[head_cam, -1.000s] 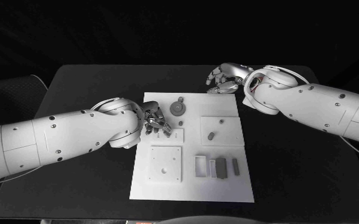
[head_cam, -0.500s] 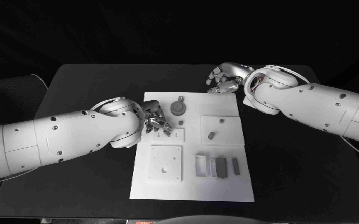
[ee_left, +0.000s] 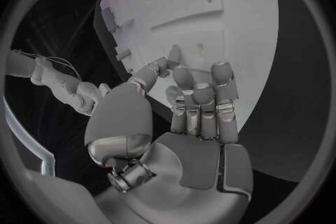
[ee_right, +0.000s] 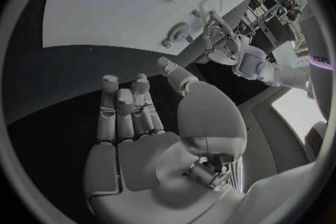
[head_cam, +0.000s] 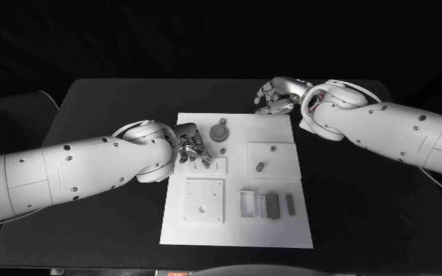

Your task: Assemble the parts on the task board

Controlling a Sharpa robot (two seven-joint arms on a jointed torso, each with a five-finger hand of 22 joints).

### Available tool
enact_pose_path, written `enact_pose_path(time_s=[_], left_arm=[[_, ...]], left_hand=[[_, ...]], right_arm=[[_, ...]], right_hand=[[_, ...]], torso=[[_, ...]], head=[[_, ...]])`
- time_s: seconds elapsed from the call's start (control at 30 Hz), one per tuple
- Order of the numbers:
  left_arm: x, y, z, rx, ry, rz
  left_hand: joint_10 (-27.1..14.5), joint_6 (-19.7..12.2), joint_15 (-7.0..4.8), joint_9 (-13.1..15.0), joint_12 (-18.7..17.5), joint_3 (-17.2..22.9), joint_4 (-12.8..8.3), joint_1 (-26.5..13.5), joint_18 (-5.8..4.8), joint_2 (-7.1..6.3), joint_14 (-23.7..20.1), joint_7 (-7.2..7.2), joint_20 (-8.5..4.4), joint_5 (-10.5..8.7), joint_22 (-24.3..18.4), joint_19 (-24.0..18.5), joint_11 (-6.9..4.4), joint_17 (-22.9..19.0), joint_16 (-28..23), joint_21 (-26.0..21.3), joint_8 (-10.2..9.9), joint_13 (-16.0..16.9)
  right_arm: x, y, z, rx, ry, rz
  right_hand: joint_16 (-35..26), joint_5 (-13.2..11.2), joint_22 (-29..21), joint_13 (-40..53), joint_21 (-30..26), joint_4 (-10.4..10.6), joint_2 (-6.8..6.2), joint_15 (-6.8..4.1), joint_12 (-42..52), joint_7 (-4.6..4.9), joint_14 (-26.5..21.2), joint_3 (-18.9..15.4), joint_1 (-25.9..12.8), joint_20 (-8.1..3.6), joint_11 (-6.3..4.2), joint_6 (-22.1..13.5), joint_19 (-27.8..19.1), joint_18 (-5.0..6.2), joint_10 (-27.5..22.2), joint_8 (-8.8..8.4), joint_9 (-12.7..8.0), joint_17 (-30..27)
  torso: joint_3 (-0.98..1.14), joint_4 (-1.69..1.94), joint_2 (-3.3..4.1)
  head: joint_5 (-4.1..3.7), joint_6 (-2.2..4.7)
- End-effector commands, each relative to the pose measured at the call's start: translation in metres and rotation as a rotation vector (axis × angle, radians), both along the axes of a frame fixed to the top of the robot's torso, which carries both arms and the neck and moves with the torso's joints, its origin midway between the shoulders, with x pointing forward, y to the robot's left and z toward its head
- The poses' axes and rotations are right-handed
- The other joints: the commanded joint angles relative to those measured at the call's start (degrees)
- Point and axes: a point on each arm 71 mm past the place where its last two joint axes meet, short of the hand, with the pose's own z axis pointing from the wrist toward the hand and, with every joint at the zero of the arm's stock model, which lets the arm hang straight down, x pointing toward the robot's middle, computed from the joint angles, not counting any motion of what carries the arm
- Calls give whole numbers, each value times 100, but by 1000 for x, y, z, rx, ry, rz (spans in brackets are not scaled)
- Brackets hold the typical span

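The white task board (head_cam: pixel 235 225) lies in the middle of the black table. My left hand (head_cam: pixel 191 148) hovers at its left edge, over a small plate with slots (head_cam: pixel 208 167). In the left wrist view the left hand (ee_left: pixel 192 106) has its fingers half curled, the thumb tip close against a fingertip; whether a part sits between them is unclear. A round grey part (head_cam: pixel 219 133) lies on the board's far side. A small grey peg (head_cam: pixel 260 167) rests on a raised square plate (head_cam: pixel 276 151). My right hand (head_cam: pixel 276 98) rests past the board's far edge, fingers apart and palm bare (ee_right: pixel 136 145).
A square plate with a hole (head_cam: pixel 204 201) sits at the board's near left. Several grey bars (head_cam: pixel 271 206) lie side by side at its near right. Black table (head_cam: pixel 101 110) surrounds the board on all sides.
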Motion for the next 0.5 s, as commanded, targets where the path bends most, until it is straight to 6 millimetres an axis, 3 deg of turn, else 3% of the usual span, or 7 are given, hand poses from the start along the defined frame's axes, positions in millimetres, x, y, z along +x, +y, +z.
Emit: enact_pose_path(time_s=[0.03, 0.5], left_arm=[[-1, -2, 0, -7, -20, -11], [-1, -2, 1, -24, -55, -11]], left_hand=[[69, 108, -242, 222, 43, 296, -254, 148, 54, 106, 178, -53, -167, -43, 132, 176, -45, 10, 29, 28, 253, 12], [114, 168, -263, 236, 90, 296, -231, 161, 67, 101, 215, -79, -168, -69, 133, 210, -69, 43, 74, 83, 289, 48]], right_arm=[[-1, 1, -1, -5, 5, 11], [-1, 1, 0, -4, 5, 11]], right_hand=[[-14, 29, 70, -9, -39, 33, -3, -2, 36, 38, 25, 11, -74, -20, 21, -9, 34, 71, -25, -26, -6, 4], [-14, 29, 71, -11, -39, 39, -3, -2, 38, 38, 25, 11, -76, -20, 21, -9, 34, 71, -26, -26, -8, 4]], torso=[[2, -1, 1], [0, 1, 0]], head=[[-2, -8], [10, -4]])
